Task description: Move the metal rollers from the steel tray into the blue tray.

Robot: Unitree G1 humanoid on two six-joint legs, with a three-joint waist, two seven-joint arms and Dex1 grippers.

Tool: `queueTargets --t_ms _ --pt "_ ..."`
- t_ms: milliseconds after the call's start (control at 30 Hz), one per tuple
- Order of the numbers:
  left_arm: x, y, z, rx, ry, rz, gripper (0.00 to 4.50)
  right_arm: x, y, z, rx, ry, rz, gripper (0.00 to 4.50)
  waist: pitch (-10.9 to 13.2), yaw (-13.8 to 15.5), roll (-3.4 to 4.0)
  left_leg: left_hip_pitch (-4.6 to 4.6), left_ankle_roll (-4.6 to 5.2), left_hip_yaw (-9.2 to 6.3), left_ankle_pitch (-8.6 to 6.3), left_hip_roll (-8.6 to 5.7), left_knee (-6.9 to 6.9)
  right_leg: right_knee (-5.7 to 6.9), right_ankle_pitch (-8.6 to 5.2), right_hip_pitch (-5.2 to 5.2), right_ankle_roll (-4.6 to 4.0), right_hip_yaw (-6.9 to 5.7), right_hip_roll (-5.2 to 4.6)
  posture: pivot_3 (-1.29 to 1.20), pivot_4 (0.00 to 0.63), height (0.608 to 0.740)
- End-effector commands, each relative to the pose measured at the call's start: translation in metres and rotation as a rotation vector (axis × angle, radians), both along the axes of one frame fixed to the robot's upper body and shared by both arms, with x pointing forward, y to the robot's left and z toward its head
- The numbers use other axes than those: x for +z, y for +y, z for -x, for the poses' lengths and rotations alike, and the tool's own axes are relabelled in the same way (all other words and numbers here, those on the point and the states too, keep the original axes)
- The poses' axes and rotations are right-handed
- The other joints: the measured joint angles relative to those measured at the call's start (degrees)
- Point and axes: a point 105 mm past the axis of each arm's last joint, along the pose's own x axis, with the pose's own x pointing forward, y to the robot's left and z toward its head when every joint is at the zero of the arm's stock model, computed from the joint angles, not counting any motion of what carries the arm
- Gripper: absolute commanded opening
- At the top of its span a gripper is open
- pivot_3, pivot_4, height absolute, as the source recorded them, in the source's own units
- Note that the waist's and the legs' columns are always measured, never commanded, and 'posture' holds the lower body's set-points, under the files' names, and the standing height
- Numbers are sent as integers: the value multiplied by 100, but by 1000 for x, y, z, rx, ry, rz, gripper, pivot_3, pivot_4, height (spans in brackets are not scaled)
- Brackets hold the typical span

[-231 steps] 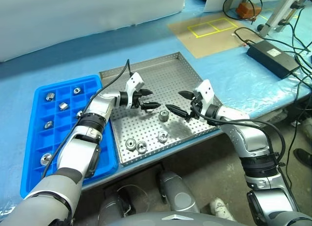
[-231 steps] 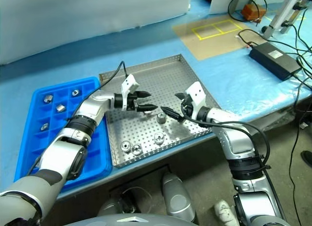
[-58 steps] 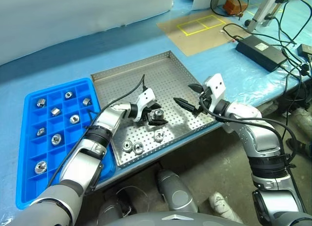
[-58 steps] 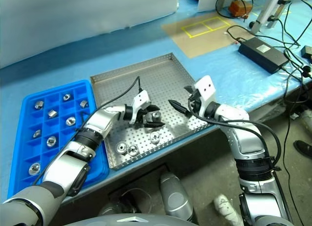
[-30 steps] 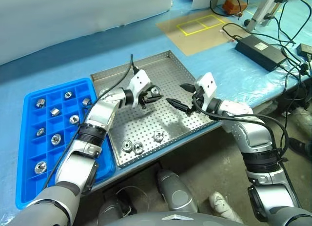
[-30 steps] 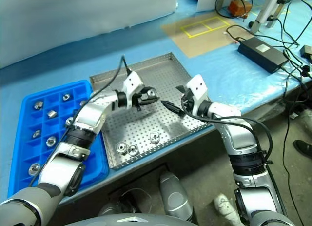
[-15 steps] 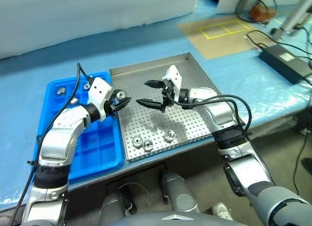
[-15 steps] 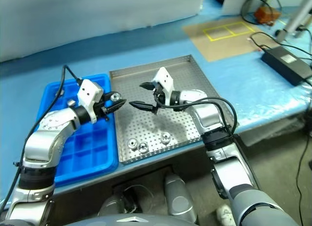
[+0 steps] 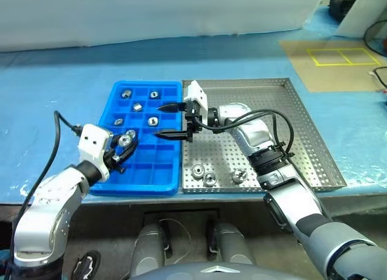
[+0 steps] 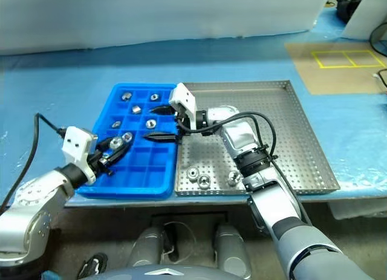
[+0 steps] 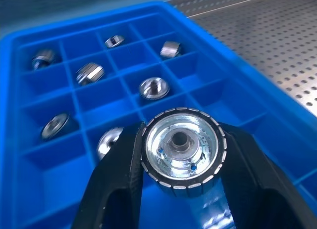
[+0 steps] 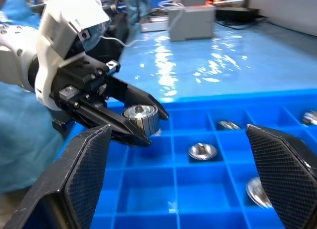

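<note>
Left gripper (image 9: pixel 125 144): clamped on one metal roller (image 11: pixel 179 147), held above the blue tray (image 9: pixel 172 180), near-left part. Right gripper (image 9: pixel 169 120): jaws wide, empty, over the blue tray's right edge. Steel tray (image 9: pixel 302 153): three rollers (image 9: pixel 208 174) lay near its front rim.

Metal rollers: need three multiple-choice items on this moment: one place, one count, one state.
1. The roller in the left gripper is:
A. above the blue tray
B. above the steel tray
C. on the floor

2. Rollers lying in the steel tray:
A. one
B. three
C. six

3. The right gripper has its fingers:
A. shut on a roller
B. shut on the tray rim
C. open, empty

Key: 1 A, blue compartments lie under the held roller. 2 B, three sit near the front rim. 3 C, the fingers stand wide apart with nothing between.
</note>
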Motion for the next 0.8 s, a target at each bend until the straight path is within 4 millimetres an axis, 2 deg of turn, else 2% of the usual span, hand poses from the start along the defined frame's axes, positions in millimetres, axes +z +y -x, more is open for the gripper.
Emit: queueTargets --t_ms 33,367,667,800 --pt "15 -1 11 31 -66 1 1804 12 7 6 62 -37 -11 4500 0 110 -1 1 -4 0 2 0 -2 0 0 1 0 0 0 -73 150 740" --pt "4 -4 30 79 -30 20 1804 7 14 12 130 -27 20 4500 -2 266 -3 12 -32 9 19 -3 -47 -2 -1 -17 -2 19 5 -10 150 740" --pt "-9 7 51 143 26 5 1804 3 16 16 155 -25 31 4500 -2 295 -4 10 -42 15 26 -1 -77 -10 -9 -36 -16 24 14 -20 150 740" --pt "-14 8 52 152 40 7 1804 2 16 15 148 -25 33 4500 -3 318 -4 10 -42 16 26 -1 -82 -18 -10 -34 -16 24 14 -24 150 740"
